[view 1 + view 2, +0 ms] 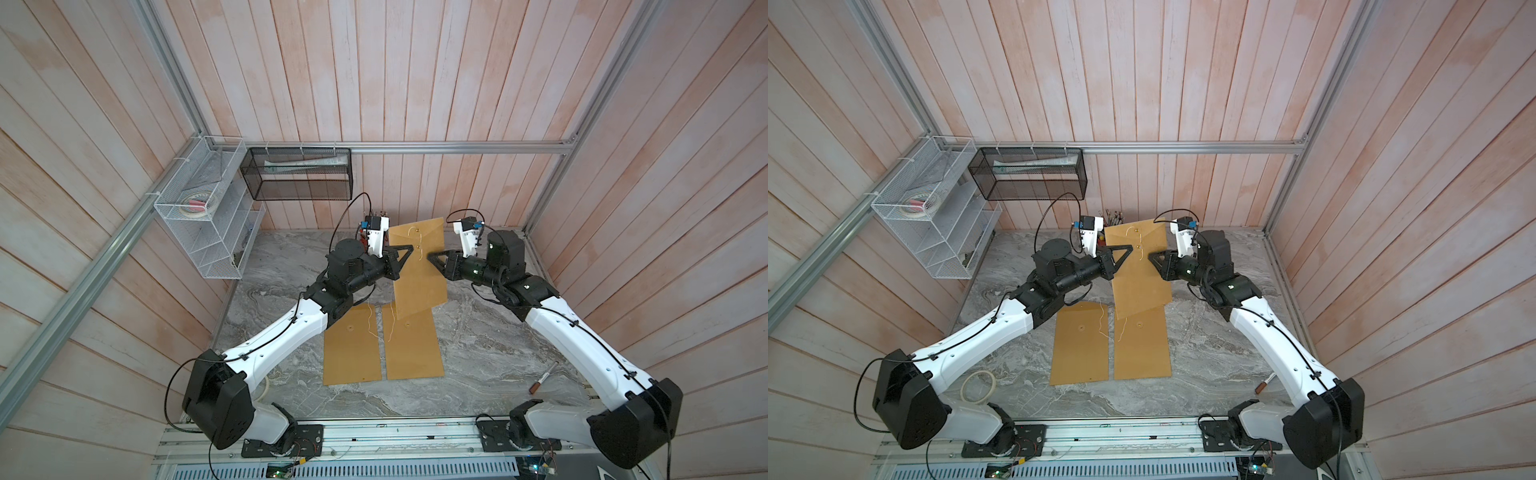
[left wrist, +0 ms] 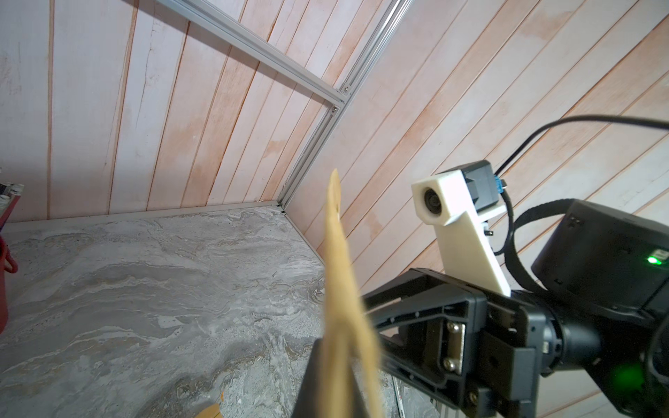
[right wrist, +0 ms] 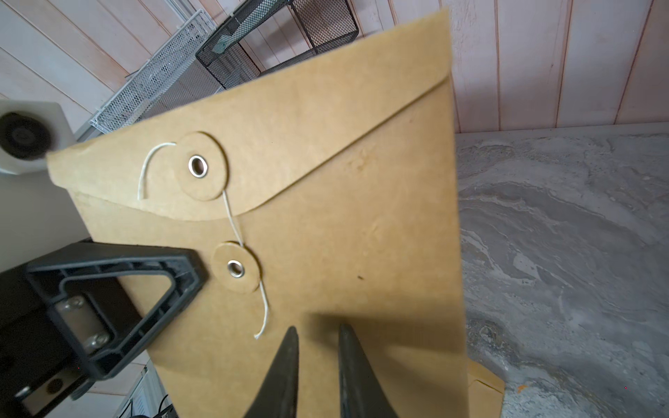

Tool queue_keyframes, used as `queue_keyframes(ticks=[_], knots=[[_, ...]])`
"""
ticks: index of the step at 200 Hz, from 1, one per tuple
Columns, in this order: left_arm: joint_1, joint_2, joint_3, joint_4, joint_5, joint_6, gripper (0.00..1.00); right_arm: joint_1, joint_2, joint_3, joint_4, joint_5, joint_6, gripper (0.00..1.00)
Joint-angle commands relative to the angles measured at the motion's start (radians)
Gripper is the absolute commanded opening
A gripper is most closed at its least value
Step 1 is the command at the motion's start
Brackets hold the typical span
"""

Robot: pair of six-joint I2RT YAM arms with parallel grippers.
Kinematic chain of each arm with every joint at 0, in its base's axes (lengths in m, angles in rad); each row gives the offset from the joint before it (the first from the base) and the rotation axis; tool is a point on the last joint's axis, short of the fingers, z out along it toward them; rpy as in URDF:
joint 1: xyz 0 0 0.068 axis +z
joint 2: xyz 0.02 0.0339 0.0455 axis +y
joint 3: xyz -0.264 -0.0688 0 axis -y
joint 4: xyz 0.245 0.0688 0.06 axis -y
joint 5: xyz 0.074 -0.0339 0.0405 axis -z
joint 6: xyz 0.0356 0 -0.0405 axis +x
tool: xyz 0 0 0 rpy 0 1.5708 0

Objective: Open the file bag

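Your left end effector [image 1: 409,248] is clamped on the bag [image 1: 419,286], holding it upright over the counter [image 1: 478,353], right end effector [image 3: 316,331] barely open, empty, by the loose string [image 3: 266,311]; flap [image 3: 289,126] still shut, so roughly halfway I'd say; only the right wrist view shows the string clearly, the left wrist view sees the bag edge-on.

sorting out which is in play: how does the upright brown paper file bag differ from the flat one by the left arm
Pose: the upright brown paper file bag stands raised; the flat brown paper file bag lies on the grey marbled table.
Grip: the left pincer pinches the upright bag; nothing grips the flat bag.
String: the upright bag's white string links two discs; the flat bag's lies loose.
Both are brown paper.
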Motion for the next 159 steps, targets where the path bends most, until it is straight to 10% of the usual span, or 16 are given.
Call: queue_keyframes(ticks=[1,159], knots=[[-0.008,0.008,0.003,0.03,-0.012,0.017,0.0,0.012,0.008,0.021,0.053,0.001,0.023,0.22],[-0.026,0.015,-0.011,0.079,-0.025,0.023,0.0,0.059,0.069,0.021,0.123,-0.038,0.09,0.25]])
